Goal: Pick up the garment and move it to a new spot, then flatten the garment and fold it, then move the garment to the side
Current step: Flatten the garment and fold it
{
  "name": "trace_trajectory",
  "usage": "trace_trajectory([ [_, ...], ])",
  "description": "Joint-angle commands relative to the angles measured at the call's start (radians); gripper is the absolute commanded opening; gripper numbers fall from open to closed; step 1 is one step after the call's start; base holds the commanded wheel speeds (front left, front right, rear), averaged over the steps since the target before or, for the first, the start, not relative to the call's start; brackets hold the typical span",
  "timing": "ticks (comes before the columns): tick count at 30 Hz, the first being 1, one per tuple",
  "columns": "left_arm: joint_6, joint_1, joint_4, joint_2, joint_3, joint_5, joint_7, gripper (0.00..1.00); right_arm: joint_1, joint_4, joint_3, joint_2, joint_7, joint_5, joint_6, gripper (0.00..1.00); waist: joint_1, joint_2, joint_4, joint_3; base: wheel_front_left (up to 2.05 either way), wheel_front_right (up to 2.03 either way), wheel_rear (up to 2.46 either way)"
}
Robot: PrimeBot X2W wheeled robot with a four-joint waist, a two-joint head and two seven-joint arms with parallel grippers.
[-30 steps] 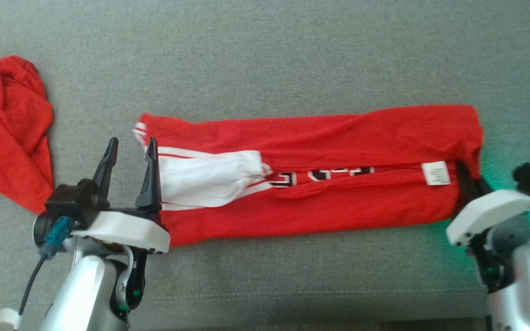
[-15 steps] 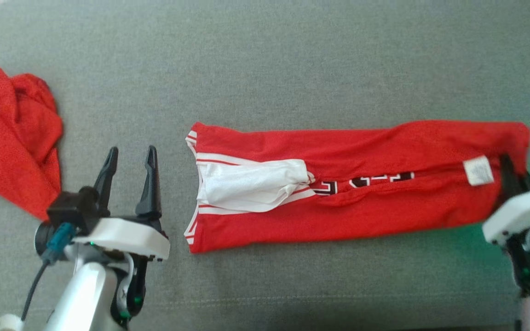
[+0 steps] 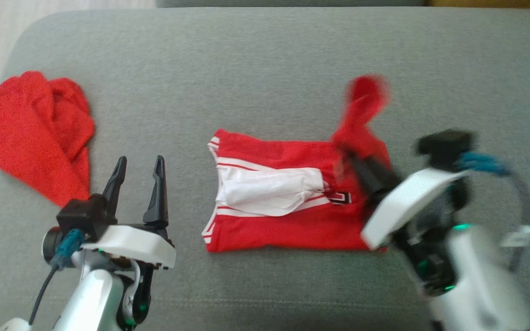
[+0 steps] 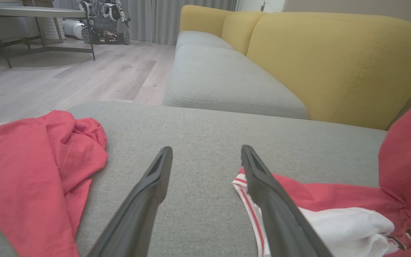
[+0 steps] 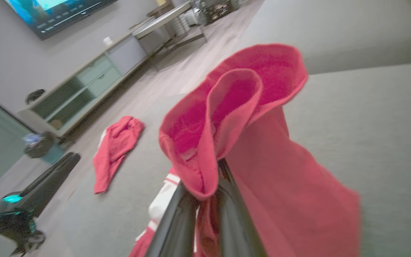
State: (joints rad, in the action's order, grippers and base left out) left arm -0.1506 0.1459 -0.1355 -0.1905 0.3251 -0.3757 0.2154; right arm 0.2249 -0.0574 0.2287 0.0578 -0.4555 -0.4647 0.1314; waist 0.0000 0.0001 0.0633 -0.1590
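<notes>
The garment (image 3: pixel 292 216), a red jersey with white trim and a white inner panel, lies folded lengthwise on the grey sofa seat (image 3: pixel 256 82). My right gripper (image 3: pixel 354 163) is shut on the garment's right end and holds it lifted and doubled back over the rest; that pinched red fabric (image 5: pixel 227 117) flops over the closed fingers in the right wrist view. My left gripper (image 3: pixel 138 168) stands open above bare cushion just left of the garment's striped edge (image 4: pixel 243 184), touching nothing. In the left wrist view its spread fingers (image 4: pixel 152 189) frame grey cushion.
A second red garment (image 3: pixel 39 133) lies crumpled at the seat's left end, also seen as a red heap (image 4: pixel 30 171) in the left wrist view. Yellow backrests (image 4: pixel 334 60) rise behind more grey seats. Wood floor, a low table (image 4: pixel 37 14) and a TV cabinet (image 5: pixel 84 85) lie beyond.
My right gripper has swung left and up, carrying the garment's right end over towards its middle. The head camera shifted, showing more of the seat's left end. The left gripper stayed open and still.
</notes>
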Motion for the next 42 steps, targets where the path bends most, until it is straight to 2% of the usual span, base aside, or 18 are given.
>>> trace_trajectory([
  [1, -0.006, 0.024, 0.032, -0.017, -0.029, -0.005, 0.001, 1.00, 0.044, 0.009, 0.077, -0.007, 0.023, -0.058, -0.001, 0.00, 0.0000, -0.0001, 0.024, -0.001, 0.00, 0.00, 0.00],
  [6, -0.003, 0.036, 0.028, -0.008, -0.015, -0.003, 0.002, 1.00, 0.116, 0.178, 0.220, -0.007, 0.128, -0.202, -0.001, 0.00, 0.0000, -0.0001, 0.070, -0.022, 0.00, 0.00, 0.00],
  [7, -0.003, 0.036, 0.028, -0.008, -0.015, -0.003, 0.002, 1.00, 0.116, 0.178, 0.220, -0.007, 0.128, -0.202, -0.001, 0.00, 0.0000, -0.0001, 0.070, -0.022, 0.00, 0.00, 0.00],
  [9, -0.001, 0.044, 0.021, -0.003, -0.009, -0.004, 0.006, 1.00, 0.177, 0.283, 0.289, -0.007, 0.206, -0.266, -0.001, 0.00, 0.0000, -0.0001, 0.091, -0.038, 0.00, 0.00, 0.00],
  [14, 0.004, 0.057, 0.009, 0.004, -0.003, -0.006, 0.013, 1.00, 0.263, 0.433, 0.409, -0.007, 0.280, -0.354, -0.001, 0.00, 0.0000, -0.0001, 0.113, -0.064, 0.00, 0.00, 0.00],
  [15, 0.004, 0.059, 0.007, 0.005, -0.002, -0.005, 0.015, 1.00, 0.278, 0.456, 0.430, -0.007, 0.293, -0.366, -0.001, 0.07, 0.0000, -0.0001, 0.114, -0.069, 0.00, 0.00, 0.00],
  [16, 0.004, 0.062, 0.005, 0.005, -0.002, -0.005, 0.016, 1.00, 0.292, 0.476, 0.447, -0.007, 0.308, -0.377, -0.001, 0.42, 0.0000, -0.0001, 0.115, -0.073, 0.00, 0.00, 0.00],
  [17, 0.004, 0.065, 0.004, 0.005, -0.002, -0.005, 0.017, 1.00, 0.305, 0.492, 0.462, -0.007, 0.323, -0.389, -0.001, 1.00, 0.0000, -0.0001, 0.115, -0.077, 0.00, 0.00, 0.00],
  [23, 0.004, 0.076, -0.001, 0.000, -0.009, -0.005, 0.025, 1.00, 0.379, 0.519, 0.520, -0.008, 0.450, -0.416, -0.001, 1.00, 0.0000, -0.0001, 0.092, -0.089, 0.00, 0.00, 0.00],
  [27, -0.001, 0.075, 0.000, -0.008, -0.013, -0.002, 0.027, 1.00, 0.405, 0.520, 0.494, -0.008, 0.530, -0.372, -0.001, 1.00, 0.0000, -0.0001, 0.065, -0.082, 0.00, 0.00, 0.00],
  [31, -0.007, 0.071, 0.004, -0.017, -0.017, -0.001, 0.027, 1.00, 0.405, 0.531, 0.393, -0.003, 0.594, -0.262, -0.001, 1.00, 0.0000, -0.0001, 0.038, -0.067, 0.00, 0.00, 0.00],
  [35, -0.015, 0.063, 0.012, -0.026, -0.021, -0.001, 0.024, 1.00, 0.361, 0.511, 0.260, 0.033, 0.619, -0.124, -0.001, 1.00, 0.0000, -0.0001, 0.014, -0.047, 0.00, 0.00, 0.00],
  [42, -0.027, 0.037, 0.047, -0.054, -0.035, -0.002, 0.018, 1.00, 0.181, 0.352, 0.017, 0.087, 0.577, 0.075, -0.001, 1.00, 0.0000, -0.0001, -0.021, -0.020, 0.00, 0.00, 0.00],
])
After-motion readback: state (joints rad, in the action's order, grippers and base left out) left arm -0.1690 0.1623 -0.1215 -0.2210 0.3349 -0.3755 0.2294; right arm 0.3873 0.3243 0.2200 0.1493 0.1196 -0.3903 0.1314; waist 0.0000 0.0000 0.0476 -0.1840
